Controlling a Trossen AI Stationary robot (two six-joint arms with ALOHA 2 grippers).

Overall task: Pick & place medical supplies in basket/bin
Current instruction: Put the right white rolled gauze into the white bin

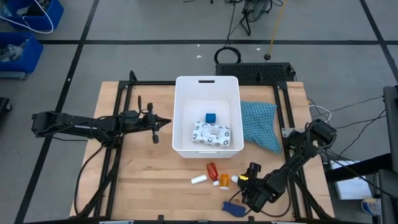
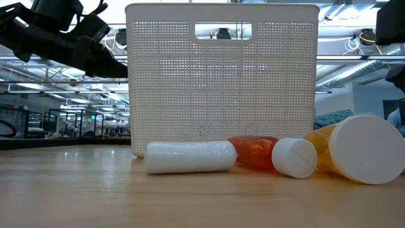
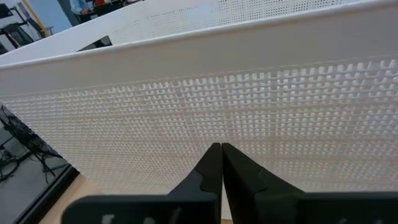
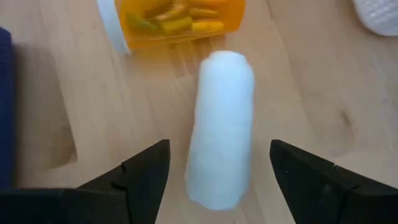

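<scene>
White tube (image 4: 221,127) lying lengthwise between right gripper (image 4: 230,171) fingers, spread wide, empty, straddling for pickup; left gripper (image 3: 219,163) closed, idle.

No text, label, brand, number or sign can be read on anything here.

grey floor (image 1: 155,25), blue crates (image 1: 28,28)

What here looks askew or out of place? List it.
The orange bottle and red bottle lie tipped on their sides on the table, beside two loose white tubes. Nothing has spilled. A teal cloth sits crumpled against the basket.
</scene>
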